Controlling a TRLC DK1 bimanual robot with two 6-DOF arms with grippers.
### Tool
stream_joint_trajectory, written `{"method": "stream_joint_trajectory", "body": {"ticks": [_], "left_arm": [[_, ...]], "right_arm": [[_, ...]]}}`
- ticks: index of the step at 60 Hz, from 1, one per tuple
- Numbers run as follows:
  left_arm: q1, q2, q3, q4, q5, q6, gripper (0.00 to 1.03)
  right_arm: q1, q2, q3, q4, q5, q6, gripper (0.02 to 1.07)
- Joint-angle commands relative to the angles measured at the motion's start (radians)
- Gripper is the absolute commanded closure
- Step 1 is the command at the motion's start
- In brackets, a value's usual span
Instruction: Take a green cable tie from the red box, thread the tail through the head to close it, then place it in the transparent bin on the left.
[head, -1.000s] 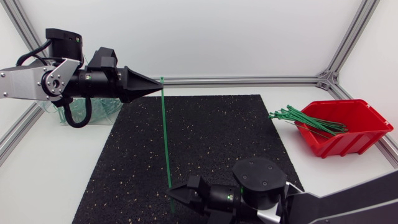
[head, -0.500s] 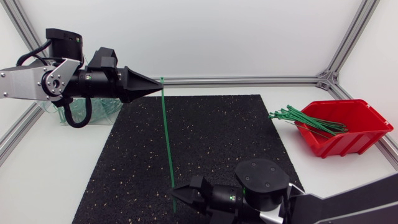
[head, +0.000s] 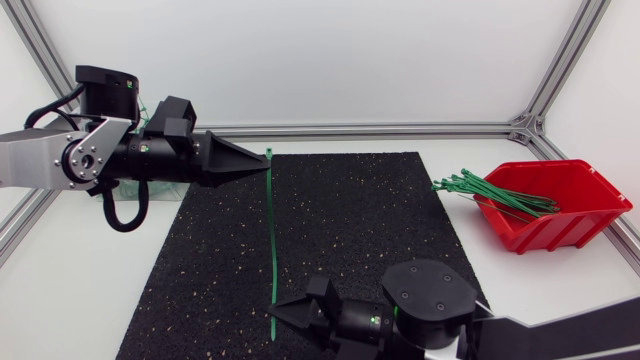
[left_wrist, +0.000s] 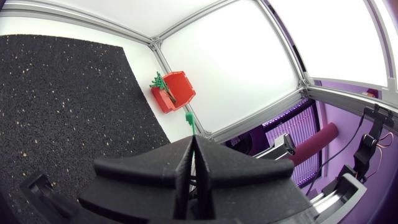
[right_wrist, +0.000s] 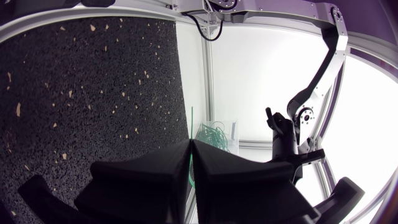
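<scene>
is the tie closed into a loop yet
No, the green cable tie runs as one nearly straight strip between the left pincer and the right pincer.

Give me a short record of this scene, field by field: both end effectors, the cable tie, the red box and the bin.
left end effector: shut on one end of the green cable tie
right end effector: shut on its other end
tie state: straight, stretched between them over the black mat, not yet looped
red box: on my right, spare ties poking over its rim
transparent bin: holds green ties
</scene>
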Motion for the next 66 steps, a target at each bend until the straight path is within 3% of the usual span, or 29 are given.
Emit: {"method": "stream_joint_trajectory", "body": {"ticks": [1,15,31,60,66], "left_arm": [[-0.013,-0.036,-0.049,0.013,0.005,0.016,1.0],[-0.037,-0.104,-0.103,0.019,-0.023,0.025,1.0],[-0.077,-0.163,-0.17,0.074,-0.057,0.027,1.0],[-0.102,-0.26,-0.298,0.258,-0.137,0.033,1.0],[-0.108,-0.272,-0.312,0.287,-0.144,0.033,1.0]], "right_arm": [[0.016,-0.014,-0.01,0.0,0.012,0.057,1.02],[0.016,-0.065,0.019,-0.049,0.021,0.232,1.02],[-0.002,-0.165,0.085,-0.317,0.007,0.453,1.02],[-0.088,-0.266,0.194,-0.673,-0.193,0.81,1.02],[-0.103,-0.287,0.258,-0.811,-0.264,0.875,1.02]]}}
